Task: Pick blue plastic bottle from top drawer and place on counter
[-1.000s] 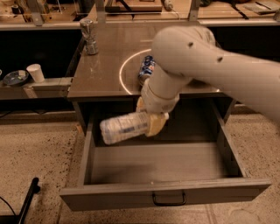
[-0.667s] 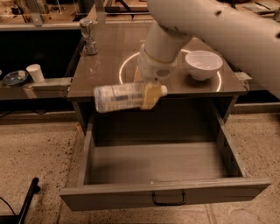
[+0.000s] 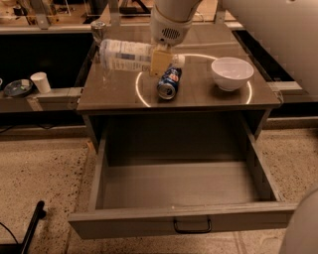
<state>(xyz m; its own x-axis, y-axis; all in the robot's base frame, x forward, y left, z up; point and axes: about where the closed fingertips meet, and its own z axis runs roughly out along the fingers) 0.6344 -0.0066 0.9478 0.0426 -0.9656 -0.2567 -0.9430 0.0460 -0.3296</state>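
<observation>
Up from the drawer's mouth and back over the counter (image 3: 112, 92) is where the blue plastic bottle (image 3: 124, 54) has gone: a moment ago it hung at the counter's front edge, above the open top drawer (image 3: 149, 224), and now it sits higher in the camera view, over the left-centre of the glossy top. It lies level, with its labelled body reaching left and its narrow end poking out to the right. The gripper (image 3: 160, 62) is clamped around the bottle near that narrow end, and its tan fingers (image 3: 159, 59) press on the plastic, with the white arm (image 3: 171, 15) rising above. With the arm shifted, a dark blue soda can (image 3: 169, 83) now shows, lying on its side on the counter just below the gripper, close inside the thin white ring (image 3: 138, 89). A white bowl (image 3: 232, 73) stands to the right as before. The drawer stays pulled out, its black handle (image 3: 192, 225) facing forward. A small metal can (image 3: 98, 30) stands at the counter's back left corner.
</observation>
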